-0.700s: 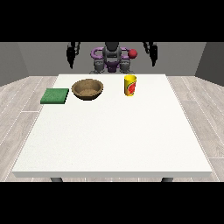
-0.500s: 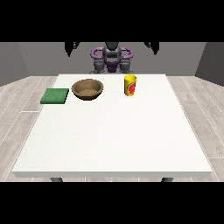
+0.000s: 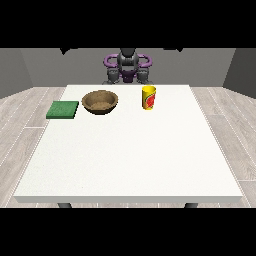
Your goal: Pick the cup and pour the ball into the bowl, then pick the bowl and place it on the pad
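A yellow cup stands upright on the white table, just right of a brown bowl; a green pad lies left. Both hands are raised almost out of view, so I cannot tell their fingers' state. Neither hand is near the cup.

**Surfaces and finishes on and around the tabletop**

The tabletop looks smooth, white and matt, with no sheen. The bowl appears wooden, brown, with a mottled, rougher-looking inside. The cup looks like smooth plastic, yellow with a red printed mark, slightly glossy. The pad is green and flat-toned, matt, possibly cloth or foam; which, cannot be told. The floor shows pale grey wood-grain planks.
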Controlling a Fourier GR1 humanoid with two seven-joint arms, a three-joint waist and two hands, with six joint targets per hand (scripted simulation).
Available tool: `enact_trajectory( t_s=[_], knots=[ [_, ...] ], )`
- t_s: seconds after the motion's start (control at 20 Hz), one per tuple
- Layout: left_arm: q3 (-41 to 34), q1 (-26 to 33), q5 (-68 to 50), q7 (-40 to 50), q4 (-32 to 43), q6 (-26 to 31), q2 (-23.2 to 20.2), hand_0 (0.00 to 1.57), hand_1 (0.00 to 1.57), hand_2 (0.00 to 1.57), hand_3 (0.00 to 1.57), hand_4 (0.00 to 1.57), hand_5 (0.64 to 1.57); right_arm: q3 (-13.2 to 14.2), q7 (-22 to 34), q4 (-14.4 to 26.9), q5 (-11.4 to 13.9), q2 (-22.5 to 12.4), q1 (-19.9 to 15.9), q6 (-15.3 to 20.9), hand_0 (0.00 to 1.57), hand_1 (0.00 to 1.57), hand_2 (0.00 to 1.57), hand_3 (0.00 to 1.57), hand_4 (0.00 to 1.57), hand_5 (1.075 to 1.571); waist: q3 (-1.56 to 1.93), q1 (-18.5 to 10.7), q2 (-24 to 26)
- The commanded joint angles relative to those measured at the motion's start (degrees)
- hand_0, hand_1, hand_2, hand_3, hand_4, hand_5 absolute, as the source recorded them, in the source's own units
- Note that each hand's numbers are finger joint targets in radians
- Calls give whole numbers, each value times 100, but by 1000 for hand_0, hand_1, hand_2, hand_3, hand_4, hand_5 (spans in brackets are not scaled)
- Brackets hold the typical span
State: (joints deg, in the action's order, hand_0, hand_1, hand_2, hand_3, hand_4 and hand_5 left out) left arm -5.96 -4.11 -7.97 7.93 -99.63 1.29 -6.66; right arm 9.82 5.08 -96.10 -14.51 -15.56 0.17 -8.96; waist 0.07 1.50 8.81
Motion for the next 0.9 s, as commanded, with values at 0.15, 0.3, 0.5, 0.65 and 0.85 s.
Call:
enact_trajectory(
  t_s=[0.15,0.3,0.5,0.65,0.85],
  knots=[
    [-436,-555,-322,-96,51,98,-232,0,0,0,0,0,1542,179,-663,255,-3,125,-36,-335,0,0,0,0,0,1570,-6,21,-689],
    [-527,-129,-251,-1165,452,438,-222,0,0,0,0,0,1536,481,-1145,652,-105,30,3,-567,0,0,0,0,0,1570,-6,-51,-972],
    [-315,-502,121,-2074,1150,218,125,0,0,0,0,0,1527,220,-1275,685,172,227,-473,-348,0,0,0,0,0,1570,-8,92,-1530],
    [-298,-392,355,-2776,1796,106,290,0,0,0,0,0,1526,270,-1511,725,206,254,-488,-381,0,0,0,0,0,1571,-8,188,-1632],
    [-337,-777,582,-3574,2595,-201,484,0,0,0,0,0,1519,294,-1654,825,164,114,-675,-627,0,0,0,0,0,1571,-9,411,-1971]
  ],
)
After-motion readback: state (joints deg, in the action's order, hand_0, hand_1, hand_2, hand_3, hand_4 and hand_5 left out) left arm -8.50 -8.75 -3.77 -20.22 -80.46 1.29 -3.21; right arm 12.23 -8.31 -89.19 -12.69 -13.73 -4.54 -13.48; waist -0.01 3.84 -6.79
